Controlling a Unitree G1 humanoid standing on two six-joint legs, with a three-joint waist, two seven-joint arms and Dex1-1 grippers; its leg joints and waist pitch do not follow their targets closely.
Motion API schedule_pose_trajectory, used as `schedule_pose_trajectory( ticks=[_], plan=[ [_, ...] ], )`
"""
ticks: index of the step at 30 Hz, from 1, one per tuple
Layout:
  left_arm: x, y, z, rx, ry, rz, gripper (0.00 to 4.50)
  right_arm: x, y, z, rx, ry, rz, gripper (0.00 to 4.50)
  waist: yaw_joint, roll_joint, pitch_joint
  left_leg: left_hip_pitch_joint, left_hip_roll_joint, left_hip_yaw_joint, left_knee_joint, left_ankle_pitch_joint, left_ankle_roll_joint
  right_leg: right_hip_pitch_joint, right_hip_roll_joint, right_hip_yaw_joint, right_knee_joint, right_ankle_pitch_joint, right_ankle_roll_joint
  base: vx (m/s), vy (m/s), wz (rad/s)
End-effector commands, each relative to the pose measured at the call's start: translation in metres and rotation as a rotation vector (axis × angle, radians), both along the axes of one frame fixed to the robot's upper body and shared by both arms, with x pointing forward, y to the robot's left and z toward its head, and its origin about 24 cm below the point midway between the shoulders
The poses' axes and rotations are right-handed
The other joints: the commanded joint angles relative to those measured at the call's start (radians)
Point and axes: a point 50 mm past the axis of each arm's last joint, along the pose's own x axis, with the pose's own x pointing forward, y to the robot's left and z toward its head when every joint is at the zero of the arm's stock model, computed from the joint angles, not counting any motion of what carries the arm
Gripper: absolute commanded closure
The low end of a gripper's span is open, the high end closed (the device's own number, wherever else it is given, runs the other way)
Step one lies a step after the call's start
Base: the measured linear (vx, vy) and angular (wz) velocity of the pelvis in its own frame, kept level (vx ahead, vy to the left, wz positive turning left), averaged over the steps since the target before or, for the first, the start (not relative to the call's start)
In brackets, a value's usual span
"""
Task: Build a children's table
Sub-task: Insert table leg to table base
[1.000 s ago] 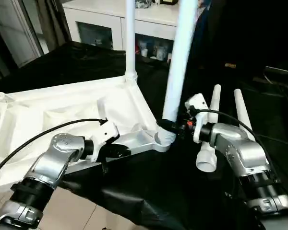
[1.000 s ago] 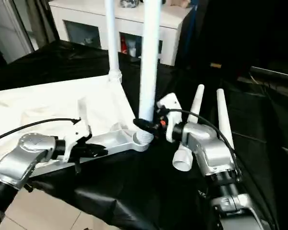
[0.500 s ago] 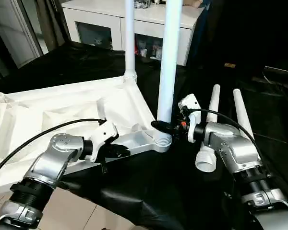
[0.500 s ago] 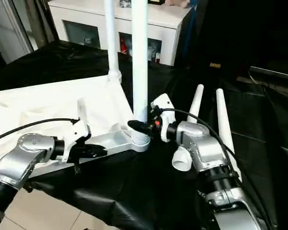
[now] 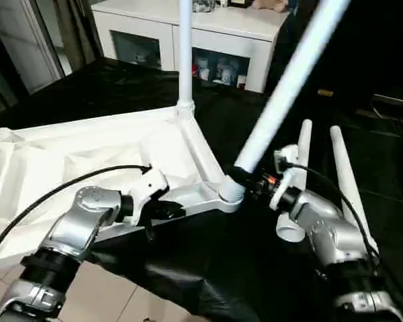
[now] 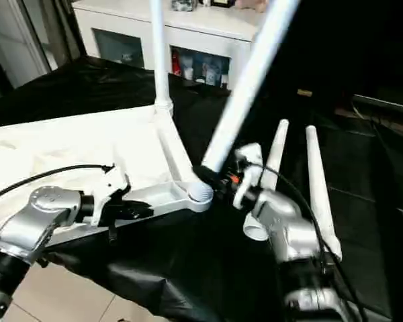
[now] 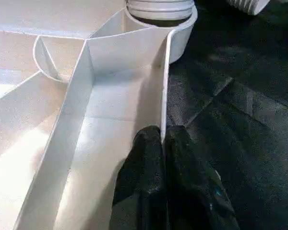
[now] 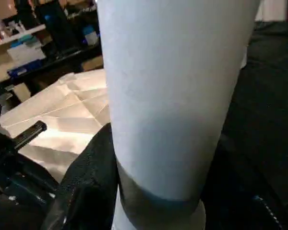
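- table top (image 5: pixel 87 151) lay upside down on the black cloth (image 5: pixel 188 268), ribs up; left gripper (image 7: pixel 163 141) was pinched shut on its near rim wall
- one leg (image 5: pixel 185 54) already stood in the far corner socket; the second leg (image 5: pixel 282 94) was clamped in the right gripper (image 5: pixel 245 180), tilted, its threaded end at the near socket (image 5: pixel 230 193); not seated yet, I'd say
- two spare legs (image 5: pixel 339 168) lay on the right; couldn't read any labels
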Motion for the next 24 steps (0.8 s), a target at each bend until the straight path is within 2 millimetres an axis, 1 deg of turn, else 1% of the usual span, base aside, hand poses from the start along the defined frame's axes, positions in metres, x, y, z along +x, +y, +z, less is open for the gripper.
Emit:
schedule_pose_trajectory(
  ticks=[1,3,4,5,6,7,8,9,10,12,13,16,17,18,19,20,21,24],
  plan=[
    [0.011,0.003,0.013,-0.081,-0.076,0.084,4.50,-0.007,-0.007,-0.007,0.009,-0.006,-0.041,2.60,0.005,-0.011,-0.065,-0.006,0.023,-0.002,-0.075,-0.123,0.045,0.063,-0.077,0.045,-0.093,-0.467,-0.068,0.000,0.000,0.00],
    [0.012,0.003,0.013,-0.080,-0.078,0.085,4.50,-0.010,-0.006,-0.008,-0.014,-0.024,-0.030,2.60,0.006,-0.011,-0.066,-0.007,0.024,-0.003,-0.076,-0.124,0.044,0.064,-0.078,0.044,-0.091,-0.467,-0.070,0.000,0.000,0.00],
    [0.012,0.003,0.013,-0.078,-0.079,0.085,4.50,-0.013,-0.005,-0.009,-0.053,-0.046,-0.003,2.61,0.008,-0.004,-0.066,-0.008,0.024,-0.004,-0.076,-0.126,0.042,0.064,-0.078,0.044,-0.091,-0.467,-0.070,0.000,0.000,0.00],
    [0.012,0.003,0.013,-0.075,-0.080,0.082,4.50,-0.016,-0.002,-0.010,-0.098,-0.062,0.034,2.61,0.008,-0.009,-0.065,-0.009,0.024,-0.004,-0.077,-0.127,0.042,0.064,-0.076,0.043,-0.091,-0.462,-0.065,0.000,0.000,0.00],
    [0.012,0.003,0.014,-0.074,-0.080,0.081,4.50,-0.017,-0.001,-0.010,-0.104,-0.063,0.041,2.61,0.008,-0.010,-0.065,-0.010,0.023,-0.004,-0.077,-0.125,0.042,0.066,-0.076,0.044,-0.091,-0.459,-0.062,0.000,0.000,0.00],
    [0.012,0.003,0.013,-0.067,-0.079,0.072,4.50,-0.018,0.003,-0.008,-0.150,-0.069,0.094,2.61,0.007,-0.008,-0.065,-0.009,0.022,-0.003,-0.076,-0.129,0.043,0.065,-0.075,0.044,-0.092,-0.462,-0.063,0.000,0.000,0.00],
    [0.012,0.003,0.013,-0.067,-0.079,0.072,4.50,-0.018,0.003,-0.008,-0.150,-0.069,0.094,2.61,0.007,-0.008,-0.065,-0.009,0.022,-0.003,-0.076,-0.129,0.045,0.066,-0.074,0.044,-0.092,-0.465,-0.060,0.000,0.000,0.00],
    [0.012,0.003,0.013,-0.060,-0.077,0.065,4.50,-0.017,0.005,-0.007,-0.170,-0.071,0.117,2.61,0.007,-0.008,-0.064,-0.008,0.022,-0.003,-0.075,-0.133,0.045,0.063,-0.074,0.044,-0.093,-0.471,-0.060,0.000,0.000,0.00],
    [0.011,0.003,0.013,-0.056,-0.076,0.060,4.50,-0.016,0.006,-0.005,-0.183,-0.070,0.135,2.61,0.007,-0.009,-0.065,-0.008,0.020,-0.003,-0.075,-0.135,0.046,0.064,-0.075,0.044,-0.095,-0.485,-0.056,0.000,0.000,0.00],
    [0.011,0.003,0.012,-0.055,-0.076,0.059,4.50,-0.016,0.006,-0.005,-0.184,-0.069,0.137,2.61,0.008,-0.008,-0.064,-0.008,0.021,-0.003,-0.075,-0.137,0.047,0.063,-0.075,0.043,-0.097,-0.497,-0.054,0.000,0.000,0.00],
    [0.010,0.002,0.012,-0.046,-0.073,0.043,4.50,-0.012,0.010,-0.001,-0.213,-0.062,0.188,2.61,0.007,-0.013,-0.065,-0.009,0.020,-0.004,-0.075,-0.132,0.047,0.065,-0.075,0.042,-0.093,-0.497,-0.053,0.000,0.000,0.00],
    [0.009,0.001,0.011,-0.045,-0.070,0.031,4.50,-0.010,0.014,0.001,-0.231,-0.054,0.236,2.61,0.007,-0.012,-0.065,-0.010,0.021,-0.003,-0.073,-0.127,0.050,0.064,-0.075,0.043,-0.093,-0.483,-0.056,0.000,0.000,0.00],
    [0.008,0.001,0.010,-0.041,-0.065,0.015,4.50,-0.008,0.017,0.001,-0.262,-0.028,0.291,2.61,0.008,-0.017,-0.066,-0.008,0.022,-0.003,-0.074,-0.125,0.052,0.064,-0.075,0.043,-0.092,-0.480,-0.058,0.000,0.000,0.00],
    [0.007,0.001,0.009,-0.040,-0.064,0.013,4.50,-0.008,0.017,0.000,-0.270,-0.022,0.302,2.61,0.006,-0.016,-0.066,-0.010,0.022,-0.005,-0.075,-0.123,0.051,0.065,-0.075,0.042,-0.089,-0.474,-0.064,0.000,0.000,0.00],
    [0.006,0.001,0.008,-0.030,-0.061,0.000,4.50,-0.007,0.019,-0.001,-0.303,-0.001,0.348,2.61,0.006,-0.015,-0.065,-0.008,0.023,-0.003,-0.073,-0.124,0.053,0.063,-0.074,0.043,-0.091,-0.468,-0.067,0.000,0.000,0.00],
    [0.006,0.001,0.008,-0.025,-0.060,-0.004,4.50,-0.007,0.019,-0.002,-0.313,0.003,0.364,2.61,0.005,-0.014,-0.065,-0.010,0.023,-0.003,-0.073,-0.122,0.054,0.064,-0.076,0.043,-0.089,-0.459,-0.075,0.000,0.000,0.00],
    [0.005,0.001,0.008,-0.023,-0.060,-0.007,4.50,-0.006,0.020,-0.003,-0.327,0.016,0.385,2.61,0.007,-0.014,-0.066,-0.008,0.023,-0.002,-0.072,-0.121,0.055,0.064,-0.076,0.044,-0.089,-0.454,-0.076,0.000,0.000,0.00],
    [0.004,0.001,0.008,-0.021,-0.056,-0.013,4.50,-0.004,0.020,-0.006,-0.367,0.039,0.436,2.61,0.007,-0.014,-0.067,-0.007,0.024,-0.002,-0.072,-0.120,0.054,0.064,-0.077,0.045,-0.087,-0.444,-0.080,0.000,0.000,0.00]
  ],
)
